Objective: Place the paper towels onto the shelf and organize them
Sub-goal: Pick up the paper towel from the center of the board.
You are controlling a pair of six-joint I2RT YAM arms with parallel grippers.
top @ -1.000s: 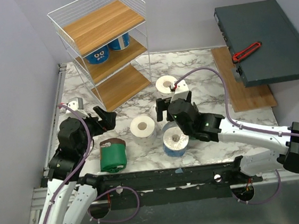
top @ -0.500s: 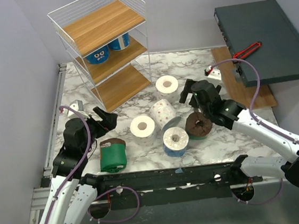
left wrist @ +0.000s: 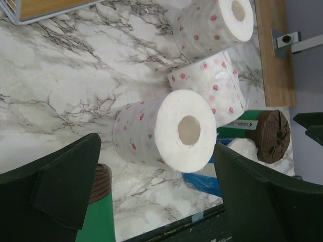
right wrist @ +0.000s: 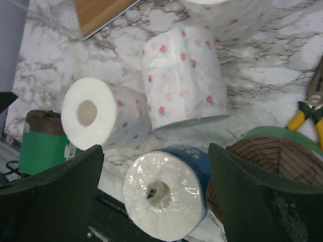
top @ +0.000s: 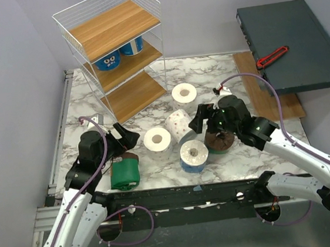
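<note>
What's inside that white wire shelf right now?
A blue-wrapped roll with cartoon eyes and a second blue roll stand on the shelf's middle board. Boards above hide each lower tier's rear.

Red-handled tool lies on dark box. Yellow-handled pliers lie flat on marble table.

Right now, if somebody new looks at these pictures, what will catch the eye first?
A huddle of paper towels lies mid-table: three speckled white rolls, a blue-wrapped roll and two green-wrapped rolls. The left arm and right arm reach toward it, jaws open. Far left, the shelf holds two blue rolls on its middle board.
</note>
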